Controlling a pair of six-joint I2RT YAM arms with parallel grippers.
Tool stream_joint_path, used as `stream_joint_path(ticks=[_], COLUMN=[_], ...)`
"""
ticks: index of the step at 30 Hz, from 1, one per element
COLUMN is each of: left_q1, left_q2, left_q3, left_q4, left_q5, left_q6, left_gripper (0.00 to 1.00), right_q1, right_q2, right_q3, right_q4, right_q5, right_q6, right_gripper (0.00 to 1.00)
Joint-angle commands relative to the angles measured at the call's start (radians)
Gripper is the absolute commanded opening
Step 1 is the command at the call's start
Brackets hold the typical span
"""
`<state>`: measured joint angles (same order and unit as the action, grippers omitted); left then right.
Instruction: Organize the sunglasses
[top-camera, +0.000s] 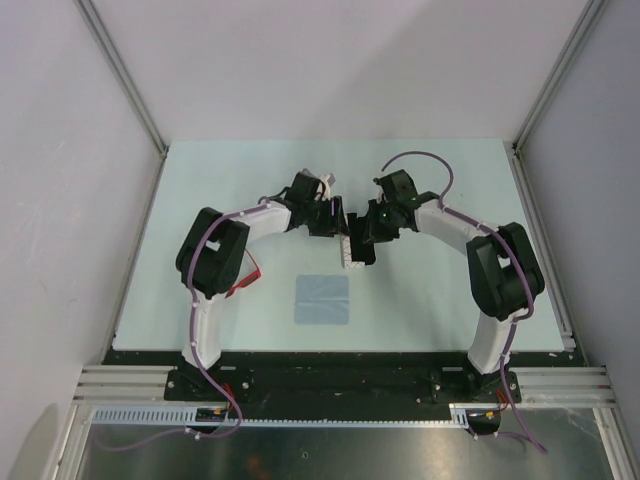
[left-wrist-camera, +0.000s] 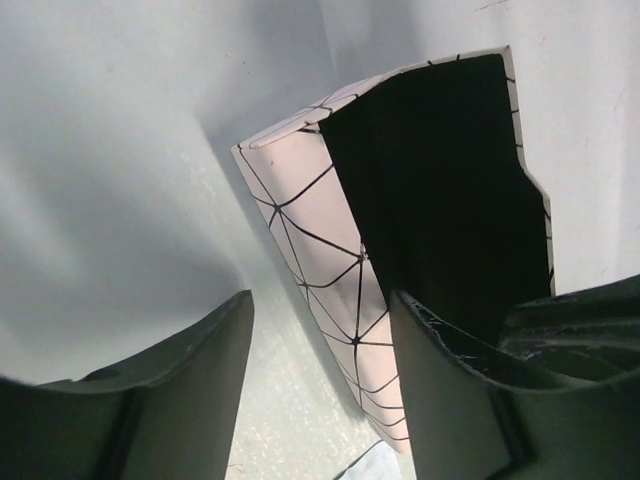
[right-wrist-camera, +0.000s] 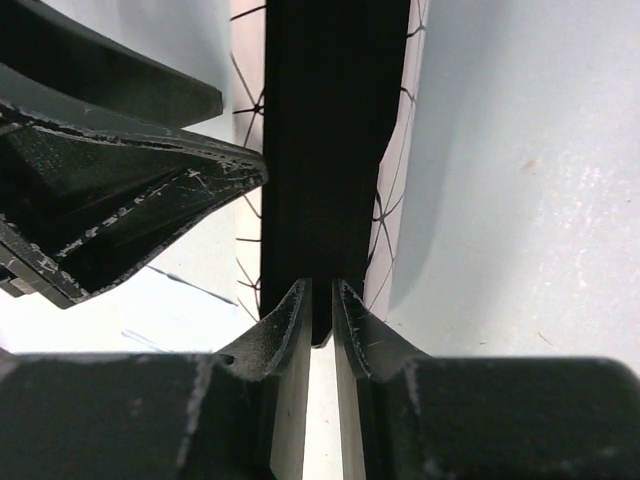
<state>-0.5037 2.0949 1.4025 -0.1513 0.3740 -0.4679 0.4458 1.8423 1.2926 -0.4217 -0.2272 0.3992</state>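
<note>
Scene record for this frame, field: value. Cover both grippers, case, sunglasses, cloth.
left gripper: open, jaws on either side of the case, contact unclear
right gripper: shut on the case's black inner flap
case: white with a line pattern, black lining showing, mid-table between the arms
sunglasses: red, on the table, partly hidden by the left arm, not held
cloth: light blue, flat, nearer the bases than the case
</note>
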Motion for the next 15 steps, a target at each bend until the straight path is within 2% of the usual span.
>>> stream_joint_path(ticks=[1,9,15], left_q1=[-0.001,-0.001,0.001], left_q2=[0.031,0.034,0.011], left_q3=[-0.023,-0.048,-0.043], left_q4=[-0.001,-0.002,-0.004], left_q5=[0.006,-0.007,-0.018], left_q6=[0.018,0.026,0.026], left_gripper=[0.61,0.56,0.58], right_q1=[-0.01,-0.041,-0.016], right_q2=[-0.003,-0.003,-0.035], right_q3=[0.036,0.036,0.036], right_q4=[-0.017,-0.048,0.012], right_q5=[0.049,0.083,0.012], right_q6=[0.016,0.089,0.058], right_gripper=[0.18,0.25,0.31])
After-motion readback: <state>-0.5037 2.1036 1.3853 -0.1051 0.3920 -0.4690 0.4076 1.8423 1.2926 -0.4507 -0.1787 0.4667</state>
